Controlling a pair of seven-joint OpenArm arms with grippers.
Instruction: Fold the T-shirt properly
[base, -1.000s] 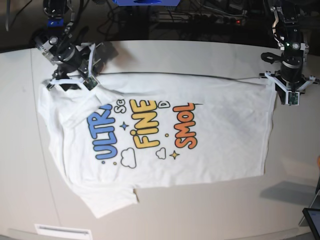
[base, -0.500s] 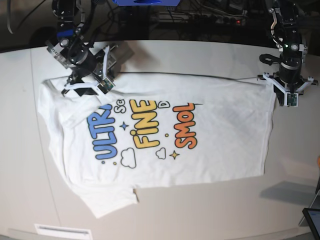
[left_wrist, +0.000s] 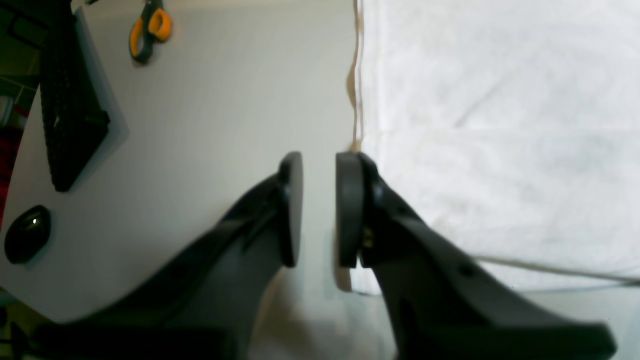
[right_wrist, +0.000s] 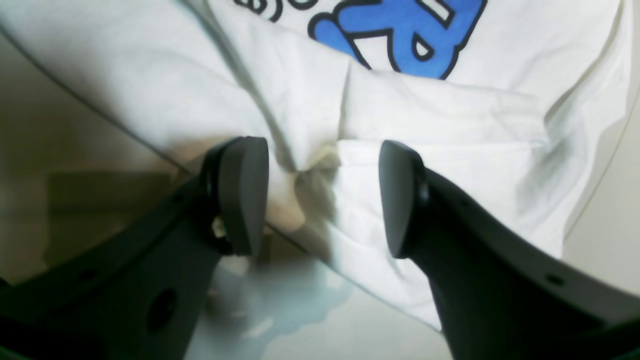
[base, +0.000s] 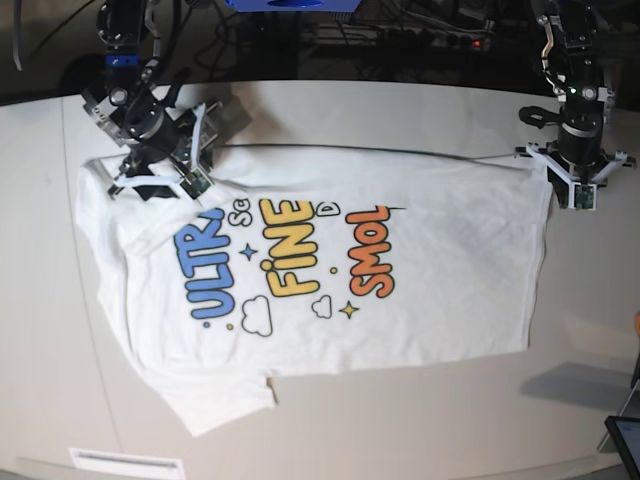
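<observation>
Tabletop (base: 420, 110): pale, matte, dark clutter behind its far edge. T-shirt (base: 440, 270): white, print up, spread flat across the middle, far long edge already turned in; collar end toward the base view's left edge. Right gripper (base: 160, 178): at the far-left corner over the folded sleeve, shifted back leftward from half a second ago; fingers wide apart, cloth bunched between, not pinched. Left gripper (base: 583, 188): unmoved at the far-right hem corner; fingers narrowly parted, holding nothing. Judgement: repositioning, no fresh fold begun.
</observation>
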